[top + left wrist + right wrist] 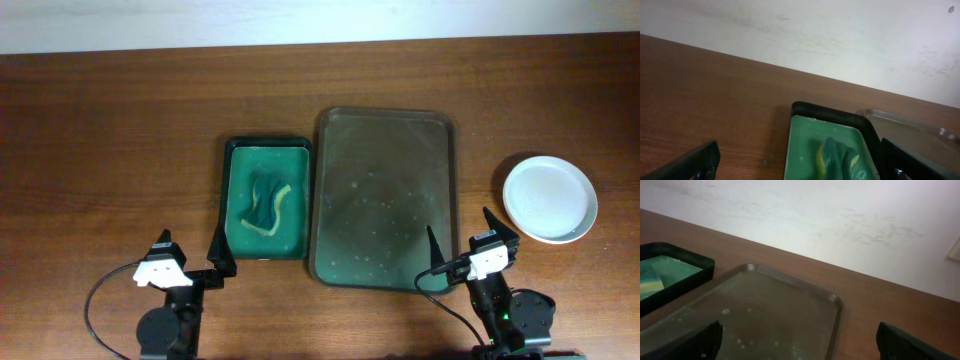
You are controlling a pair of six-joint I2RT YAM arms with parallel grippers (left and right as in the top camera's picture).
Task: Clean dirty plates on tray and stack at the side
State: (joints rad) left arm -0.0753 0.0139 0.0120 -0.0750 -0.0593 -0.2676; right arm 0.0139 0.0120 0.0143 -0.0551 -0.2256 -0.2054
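Note:
The large dark tray (385, 130) lies in the middle of the table with no plates on it, only pale specks. It also shows in the right wrist view (790, 287) and at the edge of the left wrist view (920, 127). White plates (550, 198) sit stacked on the table right of the tray; I cannot tell how many. My left gripper (190, 255) is open and empty near the front edge, left of the green tray. My right gripper (465, 240) is open and empty at the dark tray's near right corner.
A smaller green tray (266, 198) with a black rim holds a crumpled teal and yellow cloth (265, 205), left of the dark tray; both also show in the left wrist view, tray (805, 135), cloth (837, 157). A pale wall borders the table's far edge.

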